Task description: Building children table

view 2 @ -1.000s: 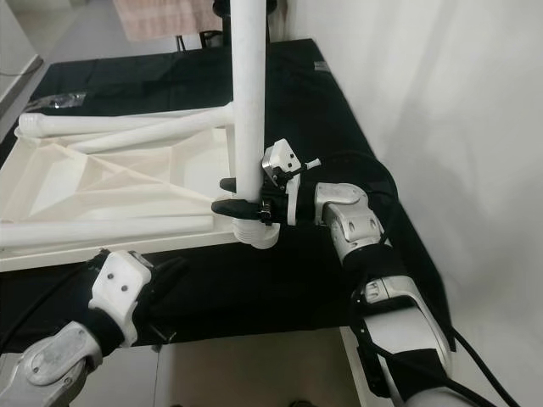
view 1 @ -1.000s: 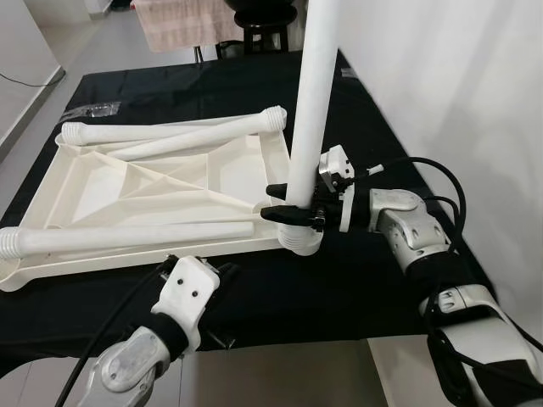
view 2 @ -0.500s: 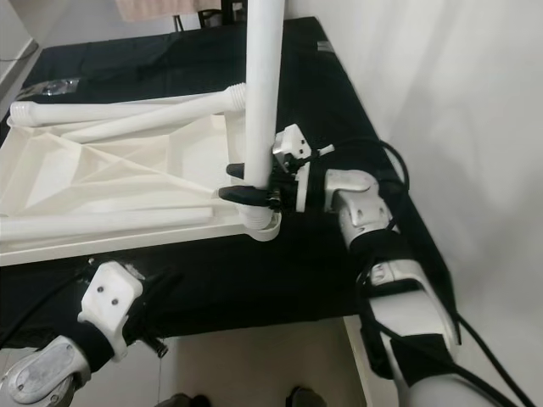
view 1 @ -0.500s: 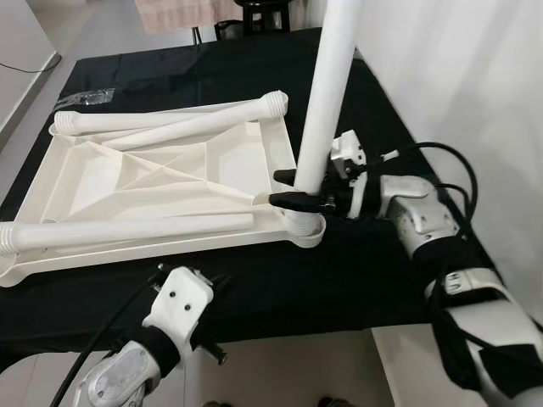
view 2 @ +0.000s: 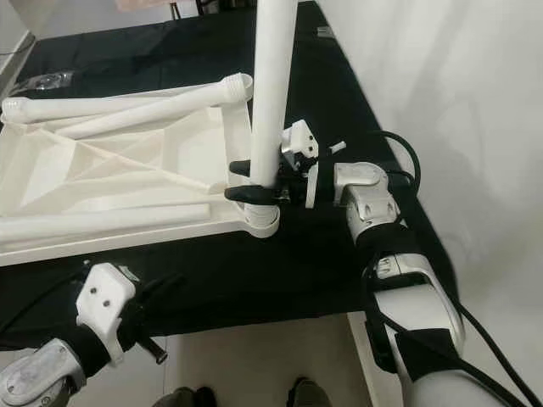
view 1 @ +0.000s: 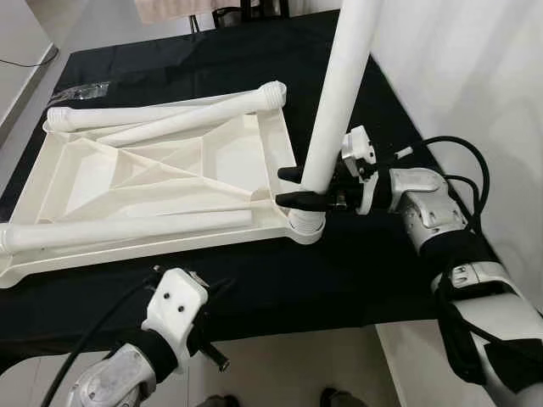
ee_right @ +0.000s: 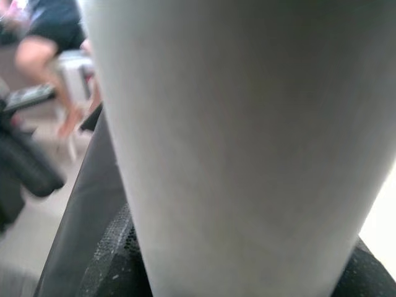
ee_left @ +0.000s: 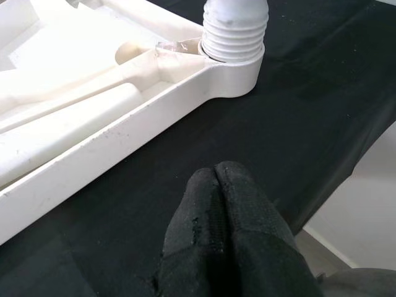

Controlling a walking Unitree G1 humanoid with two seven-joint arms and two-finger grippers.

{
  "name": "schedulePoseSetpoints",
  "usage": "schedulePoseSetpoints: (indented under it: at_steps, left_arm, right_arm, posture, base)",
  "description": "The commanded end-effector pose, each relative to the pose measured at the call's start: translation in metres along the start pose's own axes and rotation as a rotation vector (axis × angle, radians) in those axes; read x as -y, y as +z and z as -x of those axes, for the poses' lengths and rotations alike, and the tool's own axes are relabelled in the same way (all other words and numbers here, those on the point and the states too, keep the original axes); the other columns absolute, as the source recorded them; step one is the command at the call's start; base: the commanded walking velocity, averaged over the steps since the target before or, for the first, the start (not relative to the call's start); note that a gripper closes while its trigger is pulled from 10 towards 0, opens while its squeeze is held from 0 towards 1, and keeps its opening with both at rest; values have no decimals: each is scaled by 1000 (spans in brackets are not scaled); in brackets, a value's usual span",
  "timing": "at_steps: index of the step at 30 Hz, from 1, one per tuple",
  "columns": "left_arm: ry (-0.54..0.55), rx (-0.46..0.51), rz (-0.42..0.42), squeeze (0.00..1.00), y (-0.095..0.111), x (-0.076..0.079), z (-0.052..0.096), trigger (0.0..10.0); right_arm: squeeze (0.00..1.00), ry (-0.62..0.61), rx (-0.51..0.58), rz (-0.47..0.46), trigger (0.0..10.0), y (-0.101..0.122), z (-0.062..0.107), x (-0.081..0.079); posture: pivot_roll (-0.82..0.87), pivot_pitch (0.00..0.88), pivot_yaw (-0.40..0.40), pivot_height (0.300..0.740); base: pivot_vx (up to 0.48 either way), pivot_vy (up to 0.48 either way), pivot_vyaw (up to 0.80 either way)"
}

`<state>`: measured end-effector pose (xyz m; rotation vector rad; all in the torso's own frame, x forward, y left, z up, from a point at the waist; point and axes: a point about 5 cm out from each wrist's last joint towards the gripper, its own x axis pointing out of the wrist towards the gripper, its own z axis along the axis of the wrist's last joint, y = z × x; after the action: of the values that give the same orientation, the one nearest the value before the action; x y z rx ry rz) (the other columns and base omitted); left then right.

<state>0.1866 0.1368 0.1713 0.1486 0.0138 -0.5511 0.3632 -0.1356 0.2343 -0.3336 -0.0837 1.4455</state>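
The upturned white plastic tabletop [view 1: 161, 182] lies on the black-draped desk [view 1: 365, 254], its corner socket near the desk's front edge. The right pincer [view 1: 293, 186] clamps the upright white plastic leg [view 1: 339, 93] just above that socket. The left pincer [ee_left: 226, 232], fingers pressed together, hovers beside the tabletop's rim; the left wrist view shows the leg's ribbed end seated in the socket.

Black cloth [view 1: 254, 288] covers the work surface; white wall [view 1: 475, 76] on right; pale floor [view 1: 288, 365] below.
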Motion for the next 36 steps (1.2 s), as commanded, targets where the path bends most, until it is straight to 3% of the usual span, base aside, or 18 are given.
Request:
schedulePoseSetpoints:
  at_steps: [1,7,19,26,36]
  left_arm:
    - [0,-22,17,0,-3,0,3,10000]
    - [-1,-24,27,0,-3,1,5,10000]
    - [-5,-28,43,0,-4,1,4,10000]
    - [-3,-25,44,0,-4,1,3,10000]
    - [-6,-22,55,0,-4,0,2,10000]
  right_arm:
    - [0,117,-97,-84,10000,-27,-8,-16]
    - [0,247,-179,-35,10000,-22,-12,-19]
    - [0,268,-157,-47,10000,-4,-17,-8]
    - [0,269,-186,-15,10000,-3,-18,-5]
    - [0,347,-296,31,10000,-14,-24,-13]
  posture:
    - [29,288,62,740]
    - [26,282,58,740]
    - [14,264,50,740]
    - [14,265,48,740]
    - [6,275,52,740]
  base:
    - [0,0,0]
    - [0,0,0]
    - [0,0,0]
    - [0,0,0]
    - [0,0,0]
